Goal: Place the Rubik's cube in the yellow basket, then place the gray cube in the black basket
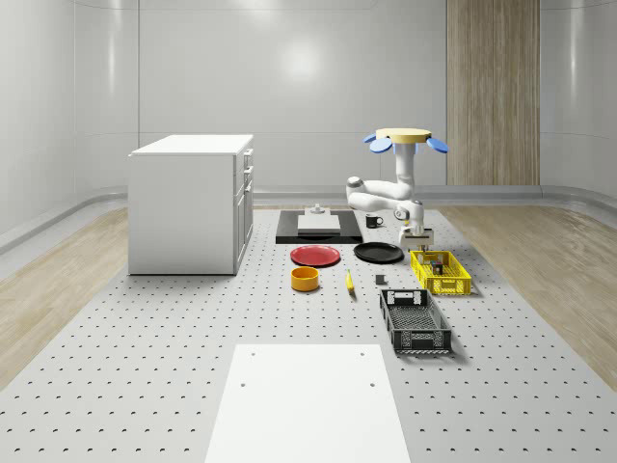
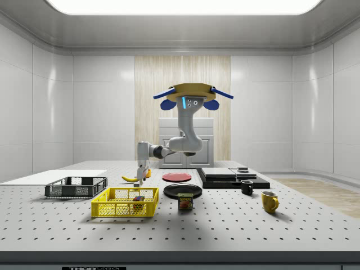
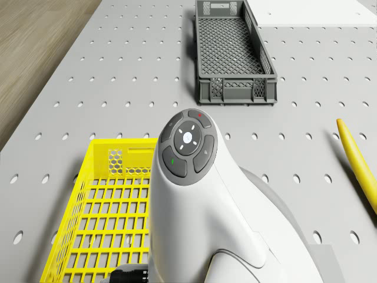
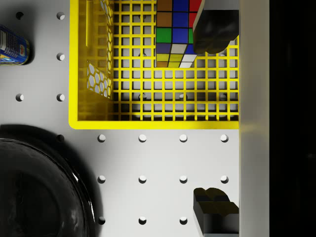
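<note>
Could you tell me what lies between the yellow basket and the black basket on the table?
Nothing: in the drone view, bare perforated table separates the yellow basket from the black basket.

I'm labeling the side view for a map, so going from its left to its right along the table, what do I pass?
Black basket → yellow basket → can → black mug → yellow mug. The drone hovers above, and its gripper hangs over the yellow basket.

Two baskets, yellow and black; two plates, red and black.
</note>
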{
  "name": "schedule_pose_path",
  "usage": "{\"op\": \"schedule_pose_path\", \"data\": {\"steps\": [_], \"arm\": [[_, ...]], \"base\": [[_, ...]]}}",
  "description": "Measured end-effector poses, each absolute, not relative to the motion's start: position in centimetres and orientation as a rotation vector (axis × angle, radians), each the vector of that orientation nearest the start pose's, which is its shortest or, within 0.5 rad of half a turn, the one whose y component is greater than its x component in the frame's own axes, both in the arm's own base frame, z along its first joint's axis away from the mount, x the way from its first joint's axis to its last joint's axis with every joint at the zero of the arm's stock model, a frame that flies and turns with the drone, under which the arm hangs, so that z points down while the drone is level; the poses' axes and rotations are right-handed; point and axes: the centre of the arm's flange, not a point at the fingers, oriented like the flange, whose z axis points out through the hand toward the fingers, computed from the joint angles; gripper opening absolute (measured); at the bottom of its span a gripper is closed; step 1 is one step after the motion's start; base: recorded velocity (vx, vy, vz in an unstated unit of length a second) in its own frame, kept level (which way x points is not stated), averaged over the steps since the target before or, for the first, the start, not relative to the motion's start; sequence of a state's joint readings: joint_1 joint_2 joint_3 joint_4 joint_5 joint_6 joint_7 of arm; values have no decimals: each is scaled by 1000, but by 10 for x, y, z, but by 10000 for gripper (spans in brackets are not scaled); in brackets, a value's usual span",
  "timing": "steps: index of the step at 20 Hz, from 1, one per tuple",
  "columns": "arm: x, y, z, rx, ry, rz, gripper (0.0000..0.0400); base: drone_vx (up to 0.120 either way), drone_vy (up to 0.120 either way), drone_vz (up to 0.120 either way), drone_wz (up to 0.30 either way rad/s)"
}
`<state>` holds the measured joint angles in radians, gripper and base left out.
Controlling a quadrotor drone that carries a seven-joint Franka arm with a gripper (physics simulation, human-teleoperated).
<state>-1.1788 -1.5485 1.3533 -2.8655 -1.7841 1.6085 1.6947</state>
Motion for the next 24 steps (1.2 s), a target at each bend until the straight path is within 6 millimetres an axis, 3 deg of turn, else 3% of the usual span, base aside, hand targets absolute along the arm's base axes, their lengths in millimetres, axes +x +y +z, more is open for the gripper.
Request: {"op": "schedule_pose_path", "data": {"steps": [6,17,24], "arm": [[307,0,497,1,-2,786,400],[307,0,497,1,-2,786,400],[307,0,497,1,-2,786,400]], "base": [[0,-120,0,0],[116,-120,0,0],[6,-120,0,0]]}}
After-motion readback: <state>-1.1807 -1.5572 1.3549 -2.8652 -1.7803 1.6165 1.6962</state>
